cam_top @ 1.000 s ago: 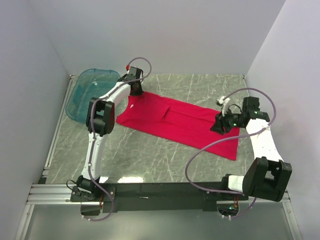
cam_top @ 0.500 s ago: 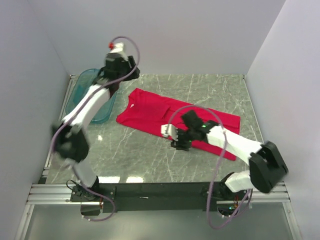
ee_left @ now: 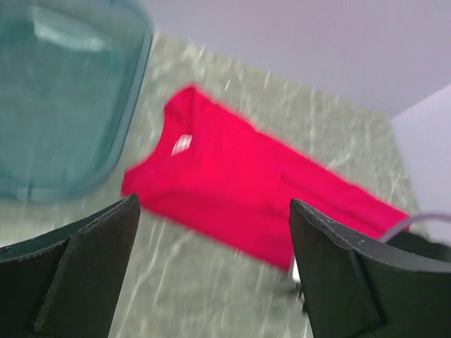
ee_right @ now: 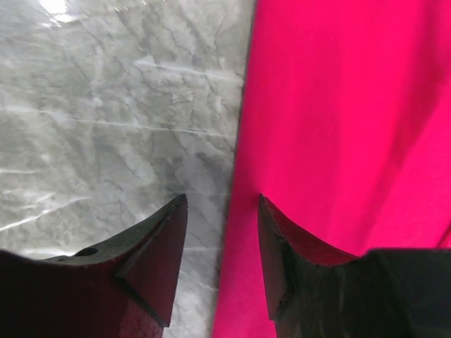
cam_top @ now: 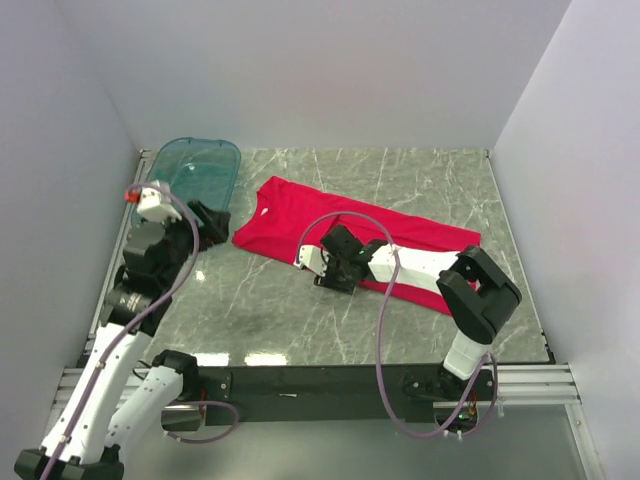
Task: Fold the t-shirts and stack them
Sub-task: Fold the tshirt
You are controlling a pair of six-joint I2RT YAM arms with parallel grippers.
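The right gripper (ee_right: pixel 220 204) sits low at the near long edge of the red t-shirt (ee_right: pixel 338 105), fingers parted and holding nothing, one over the bare marble table (cam_top: pixel 290 320) and one over cloth, the hem running between them. The t-shirt lies flat mid-table, its long axis slanting from far left to near right. The left gripper (ee_left: pixel 213 204), spread wide and empty, hangs well apart beside the teal tub (cam_top: pixel 195 170) at the far-left corner, so the right arm is nearer.
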